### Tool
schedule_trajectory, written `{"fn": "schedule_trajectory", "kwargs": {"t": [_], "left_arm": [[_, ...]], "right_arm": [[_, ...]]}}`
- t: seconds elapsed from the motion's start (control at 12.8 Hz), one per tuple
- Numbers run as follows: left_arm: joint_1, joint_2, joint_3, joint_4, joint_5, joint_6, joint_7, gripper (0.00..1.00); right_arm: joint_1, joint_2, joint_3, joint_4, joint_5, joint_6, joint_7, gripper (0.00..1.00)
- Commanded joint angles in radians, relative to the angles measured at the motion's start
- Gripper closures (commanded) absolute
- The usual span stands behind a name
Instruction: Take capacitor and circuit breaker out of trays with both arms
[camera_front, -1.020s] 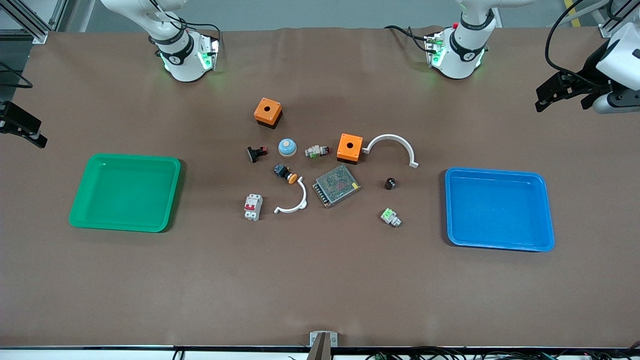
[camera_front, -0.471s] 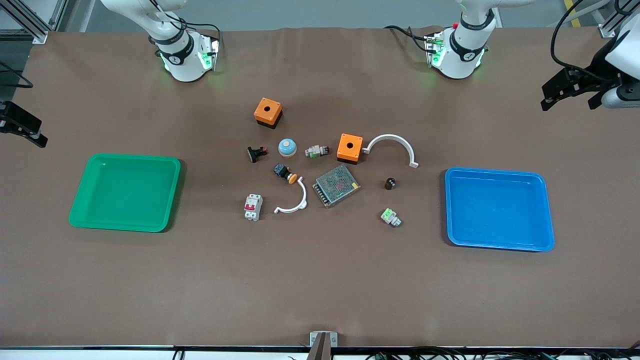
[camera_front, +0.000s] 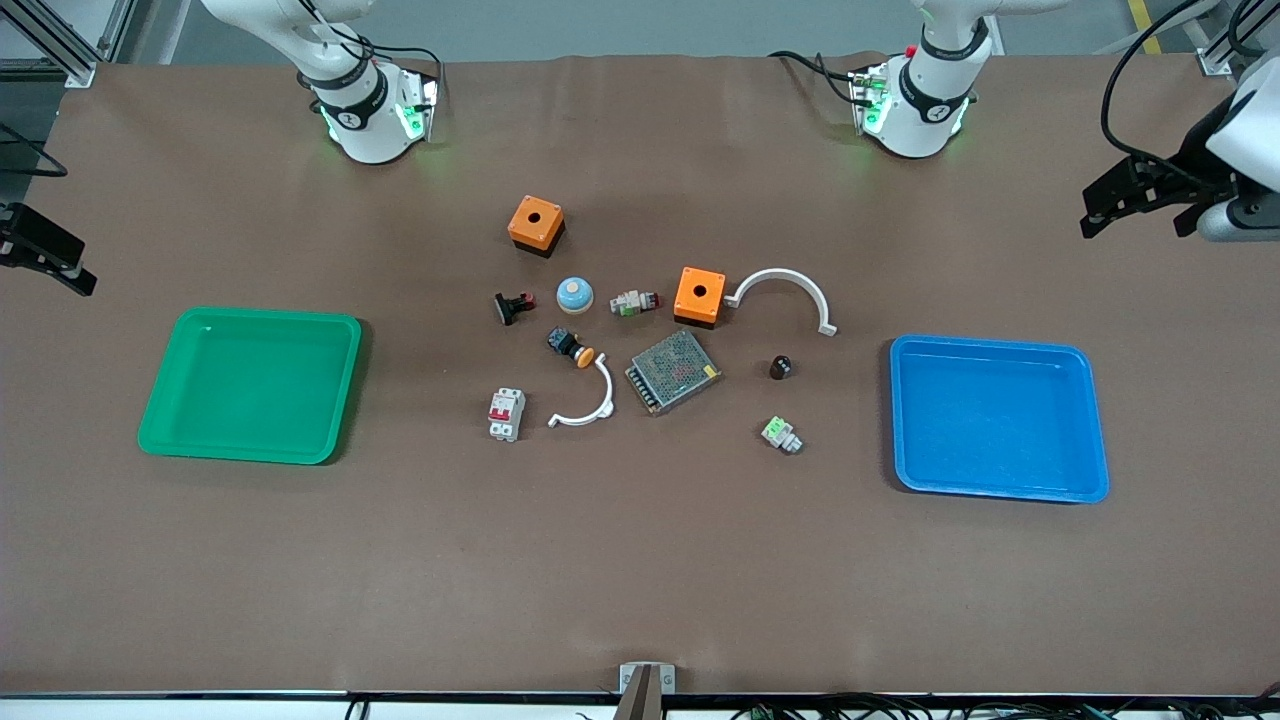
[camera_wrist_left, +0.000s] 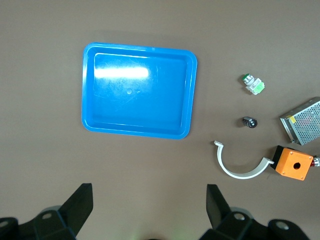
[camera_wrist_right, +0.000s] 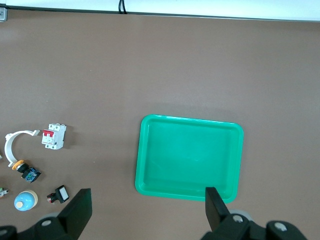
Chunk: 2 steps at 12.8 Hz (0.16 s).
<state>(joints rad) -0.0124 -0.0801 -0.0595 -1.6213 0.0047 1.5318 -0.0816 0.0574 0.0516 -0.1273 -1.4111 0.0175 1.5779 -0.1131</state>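
Observation:
The capacitor (camera_front: 780, 367), a tiny black stubby cylinder, lies on the table between the blue tray (camera_front: 1000, 490) and the metal mesh box. It also shows in the left wrist view (camera_wrist_left: 248, 121). The breaker (camera_front: 506, 413), a white block with a red switch face, lies nearer the green tray (camera_front: 250, 455), beside a white arc. It also shows in the right wrist view (camera_wrist_right: 54, 136). My left gripper (camera_front: 1135, 210) (camera_wrist_left: 149, 210) hangs open and empty over bare table at the left arm's end. My right gripper (camera_front: 50, 262) (camera_wrist_right: 148, 207) hangs open and empty at the right arm's end.
Around the two parts lie two orange boxes (camera_front: 536, 224) (camera_front: 699, 295), two white arcs (camera_front: 785, 290) (camera_front: 590, 400), a mesh box (camera_front: 673, 370), a blue dome (camera_front: 575, 294), a push-button (camera_front: 570, 346), a black-and-red clip (camera_front: 512, 306) and green-topped parts (camera_front: 781, 434). Both trays hold nothing.
My left gripper has shifted slightly over bare table. The right gripper and all the parts have stayed in place.

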Motion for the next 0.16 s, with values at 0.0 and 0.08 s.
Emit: {"fn": "schedule_trajectory", "kwargs": {"t": [0.0, 0.08], "left_arm": [[0.002, 0.013, 0.003, 0.031, -0.006, -0.005, -0.021, 0.0], [0.002, 0.011, 0.001, 0.031, -0.006, -0.007, -0.021, 0.0]], "right_arm": [[-0.007, -0.002, 0.011, 0.001, -0.013, -0.004, -0.007, 0.0], [-0.007, -0.002, 0.011, 0.001, -0.013, -0.003, -0.007, 0.0]]}}
